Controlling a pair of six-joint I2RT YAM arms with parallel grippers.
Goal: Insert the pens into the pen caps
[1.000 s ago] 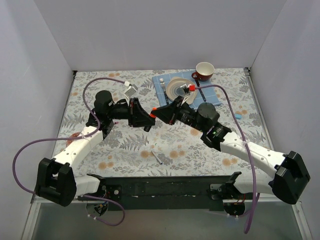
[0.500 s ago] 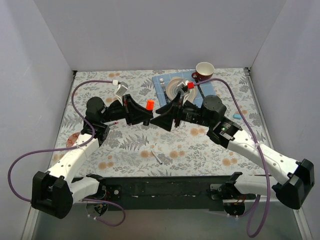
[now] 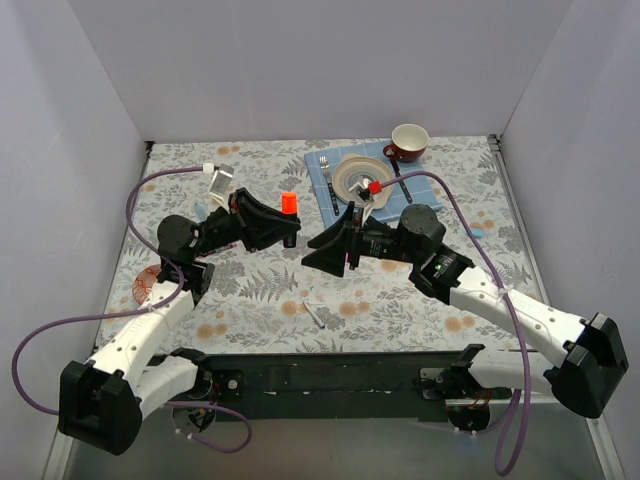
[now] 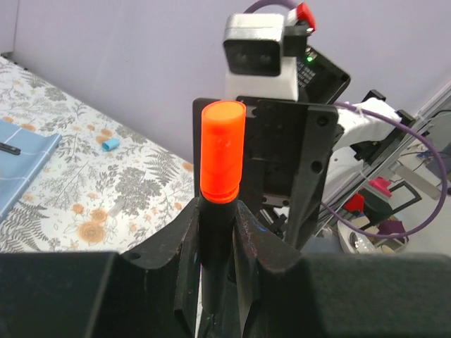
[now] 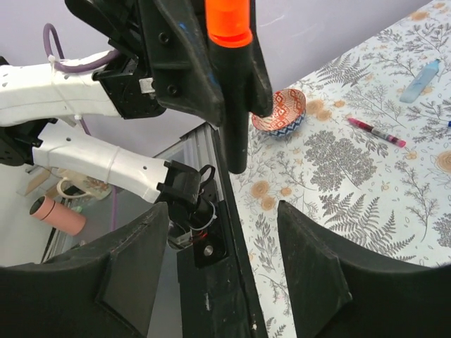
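My left gripper (image 3: pixel 284 230) is shut on the short black marker (image 4: pixel 215 232) and holds it upright, with the bright orange cap (image 4: pixel 222 151) on its top end. The same orange cap (image 3: pixel 289 203) shows above the table's middle. My right gripper (image 3: pixel 325 250) faces it from the right, open and apart from it; in the right wrist view its fingers (image 5: pixel 134 267) are spread wide with nothing between them and the marker (image 5: pixel 234 120) hangs beyond. A red pen (image 5: pixel 377 132), a light-blue marker (image 5: pixel 421 72) and a white-grey pen (image 3: pixel 315 314) lie on the cloth. A light-blue cap (image 3: pixel 478 231) lies at the right.
A red cup (image 3: pixel 408 142) stands at the back, beside a plate (image 3: pixel 357 176) on a blue mat (image 3: pixel 322 195) with fork (image 3: pixel 325 170) and knife (image 3: pixel 401 186). A small red-patterned bowl (image 3: pixel 148 286) sits at the left. White walls close in three sides.
My right gripper has opened and moved toward the front, away from the marker. The left arm has carried the marker, its orange cap now showing, left and toward the back.
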